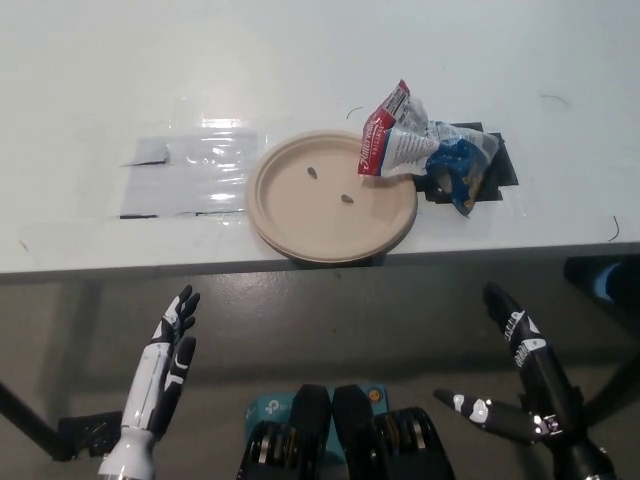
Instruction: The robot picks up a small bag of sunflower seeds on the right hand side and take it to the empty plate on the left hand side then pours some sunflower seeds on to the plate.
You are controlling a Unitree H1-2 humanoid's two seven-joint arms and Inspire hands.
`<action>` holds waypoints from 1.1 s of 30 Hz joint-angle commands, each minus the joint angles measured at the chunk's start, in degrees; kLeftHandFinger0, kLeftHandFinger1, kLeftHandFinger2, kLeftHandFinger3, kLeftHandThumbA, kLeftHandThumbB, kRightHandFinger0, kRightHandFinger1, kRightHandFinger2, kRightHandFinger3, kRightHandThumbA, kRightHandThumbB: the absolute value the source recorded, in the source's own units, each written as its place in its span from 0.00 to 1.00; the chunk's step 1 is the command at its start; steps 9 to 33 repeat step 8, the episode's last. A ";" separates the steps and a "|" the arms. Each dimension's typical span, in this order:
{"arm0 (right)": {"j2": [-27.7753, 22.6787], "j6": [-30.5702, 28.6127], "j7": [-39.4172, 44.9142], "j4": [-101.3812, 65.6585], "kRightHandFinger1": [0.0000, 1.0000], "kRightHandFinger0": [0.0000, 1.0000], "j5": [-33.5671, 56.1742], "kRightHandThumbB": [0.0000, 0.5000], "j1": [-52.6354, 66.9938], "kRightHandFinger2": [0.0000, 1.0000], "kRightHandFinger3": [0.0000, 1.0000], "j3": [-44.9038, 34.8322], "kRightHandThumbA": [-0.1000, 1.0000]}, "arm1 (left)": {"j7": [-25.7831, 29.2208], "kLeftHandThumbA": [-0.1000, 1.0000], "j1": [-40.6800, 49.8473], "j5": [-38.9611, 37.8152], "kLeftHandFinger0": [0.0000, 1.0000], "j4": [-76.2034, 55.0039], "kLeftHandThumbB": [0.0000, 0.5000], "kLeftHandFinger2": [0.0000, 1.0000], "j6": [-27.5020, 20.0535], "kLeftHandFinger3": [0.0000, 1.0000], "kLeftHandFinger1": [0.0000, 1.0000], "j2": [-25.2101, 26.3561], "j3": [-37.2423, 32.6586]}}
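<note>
A crumpled red, white and blue bag of sunflower seeds [420, 145] lies on the white table [300, 60], its red end resting over the right rim of the tan plate [300, 205]. Two seeds [328, 185] lie on the plate. My black right hand [520, 385] hangs open below the table's front edge at the lower right, well apart from the bag. Open too, my white left hand [160, 375] rests at the lower left, under the table edge.
A black marked patch [495, 165] lies under the bag's right part. A clear taped sheet [185, 175] sits left of the plate. The plate slightly overhangs the table's front edge [150, 270]. Dark floor lies below.
</note>
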 commanded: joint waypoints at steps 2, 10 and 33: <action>0.13 -3.51 -1.98 -0.40 1.00 1.00 -0.98 0.53 -0.18 1.00 1.00 0.55 1.00 | -0.41 1.00 -0.04 0.58 1.00 -2.20 0.91 1.00 -1.85 1.00 1.00 0.81 -0.02; -0.06 -3.77 -2.61 -0.51 1.00 1.00 -1.79 0.48 0.06 1.00 1.00 0.96 1.00 | -0.57 1.00 0.13 0.83 1.00 -2.68 0.89 1.00 -1.31 1.00 1.00 0.82 -0.20; -0.06 -3.77 -2.61 -0.51 1.00 1.00 -1.79 0.48 0.06 1.00 1.00 0.96 1.00 | -0.57 1.00 0.13 0.83 1.00 -2.68 0.89 1.00 -1.31 1.00 1.00 0.82 -0.20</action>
